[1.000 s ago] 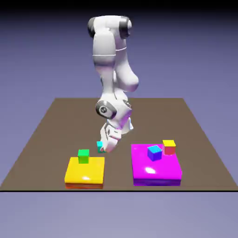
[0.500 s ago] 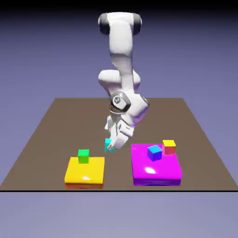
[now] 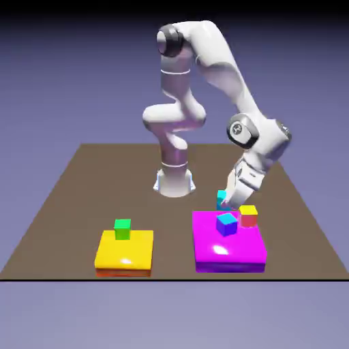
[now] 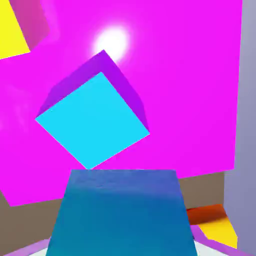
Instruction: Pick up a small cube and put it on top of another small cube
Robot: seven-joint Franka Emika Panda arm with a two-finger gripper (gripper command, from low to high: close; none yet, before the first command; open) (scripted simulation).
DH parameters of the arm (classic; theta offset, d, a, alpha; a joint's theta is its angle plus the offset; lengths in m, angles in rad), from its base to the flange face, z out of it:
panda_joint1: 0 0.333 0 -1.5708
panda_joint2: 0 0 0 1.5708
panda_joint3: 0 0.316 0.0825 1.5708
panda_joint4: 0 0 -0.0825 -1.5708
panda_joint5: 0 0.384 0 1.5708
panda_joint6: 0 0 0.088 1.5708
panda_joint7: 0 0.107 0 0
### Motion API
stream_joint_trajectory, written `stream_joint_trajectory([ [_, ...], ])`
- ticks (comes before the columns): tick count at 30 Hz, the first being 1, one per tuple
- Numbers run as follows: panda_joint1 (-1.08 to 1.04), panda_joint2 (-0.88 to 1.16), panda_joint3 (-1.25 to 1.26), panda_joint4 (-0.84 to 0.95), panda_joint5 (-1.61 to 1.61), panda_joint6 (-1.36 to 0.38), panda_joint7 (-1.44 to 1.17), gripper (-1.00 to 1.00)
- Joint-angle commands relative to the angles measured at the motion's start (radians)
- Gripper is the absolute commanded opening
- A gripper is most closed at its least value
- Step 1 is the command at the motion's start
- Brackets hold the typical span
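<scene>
My gripper (image 3: pixel 226 202) is shut on the small cyan cube (image 3: pixel 221 199), which hangs just above the far edge of the magenta slab (image 3: pixel 228 253). In the hand view the held cyan cube (image 4: pixel 125 212) fills the bottom middle and hides both fingertips. A blue cube (image 3: pixel 226 223) with purple sides rests on the slab just in front of and below the held cube. It shows in the hand view as a tilted cube (image 4: pixel 92 120) on magenta, straight ahead of the held one.
A yellow-topped red cube (image 3: pixel 248 215) sits on the magenta slab's far right corner. A green cube (image 3: pixel 123 228) stands on a yellow slab (image 3: pixel 124 253) at the exterior view's left. The robot's base (image 3: pixel 174 180) stands behind.
The arm has swung from beside the yellow slab toward the exterior view's right, carrying the cyan cube over to the magenta slab's far edge. The gripper has stayed shut.
</scene>
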State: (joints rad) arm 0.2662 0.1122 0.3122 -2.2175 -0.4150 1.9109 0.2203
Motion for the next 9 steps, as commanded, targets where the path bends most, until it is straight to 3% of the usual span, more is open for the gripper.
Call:
stream_joint_trajectory([
  [1,-0.002,0.000,0.000,0.000,-0.003,0.001,0.001,-1.00],
  [5,-0.020,0.078,-0.033,-0.089,-0.077,0.157,0.056,-1.00],
  [6,-0.020,0.078,-0.033,-0.089,-0.077,0.157,0.056,1.00],
  [9,-0.010,0.035,-0.015,-0.040,-0.036,0.070,0.026,1.00],
])
